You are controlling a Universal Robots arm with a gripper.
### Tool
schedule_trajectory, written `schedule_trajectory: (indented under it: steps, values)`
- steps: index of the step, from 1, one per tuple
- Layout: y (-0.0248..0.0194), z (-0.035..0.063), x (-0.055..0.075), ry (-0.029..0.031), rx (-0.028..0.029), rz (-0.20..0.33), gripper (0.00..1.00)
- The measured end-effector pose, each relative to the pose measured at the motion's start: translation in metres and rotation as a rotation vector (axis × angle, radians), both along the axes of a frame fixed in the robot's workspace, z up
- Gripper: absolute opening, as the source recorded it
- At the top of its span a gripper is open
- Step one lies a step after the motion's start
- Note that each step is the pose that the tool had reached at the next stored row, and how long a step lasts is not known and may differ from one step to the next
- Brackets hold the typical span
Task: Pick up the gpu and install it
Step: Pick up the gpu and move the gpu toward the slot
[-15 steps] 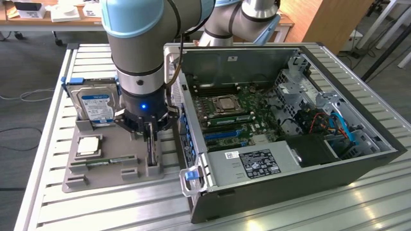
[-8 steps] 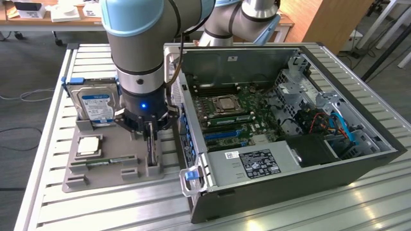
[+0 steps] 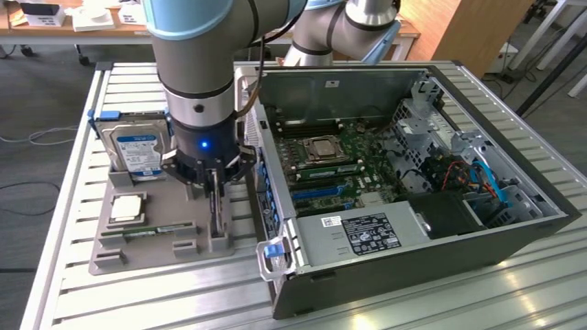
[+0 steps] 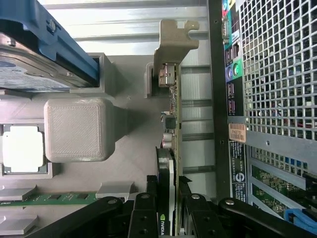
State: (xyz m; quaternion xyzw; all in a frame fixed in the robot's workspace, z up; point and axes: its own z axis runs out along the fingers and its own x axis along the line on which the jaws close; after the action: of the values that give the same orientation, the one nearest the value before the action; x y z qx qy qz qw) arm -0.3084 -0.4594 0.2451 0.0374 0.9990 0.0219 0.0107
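While the jaws are clamped on the gpu (image 4: 168, 158), which stands edge-on in the grey holder (image 3: 151, 258) on the worktop (image 3: 137, 302) just beside the computer case (image 3: 413, 275), a tilted lift could jam it in that holder or let it slip.

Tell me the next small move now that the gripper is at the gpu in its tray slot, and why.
Probably a short, straight lift. The gripper seems closed on both faces of the gpu, which stands edge-on in the grey tray close beside the computer case. A straight pull should free it from the slots without scraping the case.
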Motion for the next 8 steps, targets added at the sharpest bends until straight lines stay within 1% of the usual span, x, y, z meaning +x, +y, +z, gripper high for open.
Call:
schedule_trajectory:
  steps: [4,8]
  values:
    - [0.0000,0.0085,0.000,0.0000,0.0000,0.000,0.27]
    - [0.0000,0.0193,0.000,-0.0001,0.0000,0.000,0.27]
